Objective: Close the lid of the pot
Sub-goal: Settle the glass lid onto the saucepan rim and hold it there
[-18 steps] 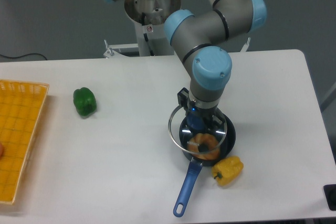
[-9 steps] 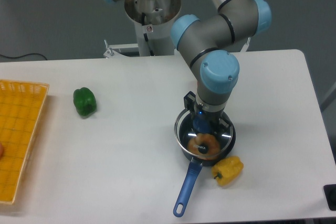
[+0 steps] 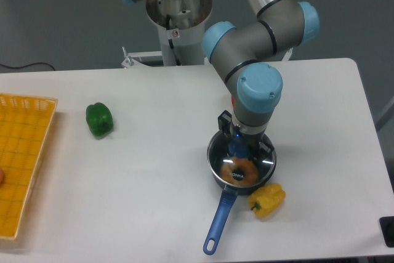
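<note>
The black pot (image 3: 265,180) sits right of the table's middle, its long blue handle (image 3: 218,225) pointing toward the front edge. An orange ring-shaped thing (image 3: 239,171) lies inside it. The clear glass lid (image 3: 217,152) with a metal rim lies over the pot's mouth, lined up with it; I cannot tell whether it rests on the rim. My gripper (image 3: 241,147) stands straight down over the pot's centre, shut on the lid's blue knob.
A yellow bell pepper (image 3: 267,199) lies touching the pot's front right side. A green bell pepper (image 3: 99,119) lies at the left of the middle. A yellow mesh basket (image 3: 23,158) stands at the left edge. The robot's base (image 3: 178,10) is behind the table.
My gripper has carried the lid to the right and down; it hung tilted off the pot's left side and now covers the pot's mouth.
</note>
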Motion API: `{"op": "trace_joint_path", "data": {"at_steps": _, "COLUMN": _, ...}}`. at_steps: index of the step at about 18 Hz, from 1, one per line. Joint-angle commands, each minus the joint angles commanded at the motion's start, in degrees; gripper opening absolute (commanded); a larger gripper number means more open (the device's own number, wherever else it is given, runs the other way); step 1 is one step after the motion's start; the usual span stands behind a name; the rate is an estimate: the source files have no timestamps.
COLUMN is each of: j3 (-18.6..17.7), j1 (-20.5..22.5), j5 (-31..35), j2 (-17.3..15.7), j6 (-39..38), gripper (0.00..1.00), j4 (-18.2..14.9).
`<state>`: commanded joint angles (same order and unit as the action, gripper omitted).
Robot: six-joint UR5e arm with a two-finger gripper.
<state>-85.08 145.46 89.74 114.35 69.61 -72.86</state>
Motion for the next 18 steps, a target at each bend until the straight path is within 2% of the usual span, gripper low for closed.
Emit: {"op": "trace_joint_path", "data": {"at_steps": 18, "j3": -0.53, "j1": 0.26, "j5": 1.23, "j2": 0.61, "j6": 0.26, "gripper": 0.52, "j4": 0.18}}
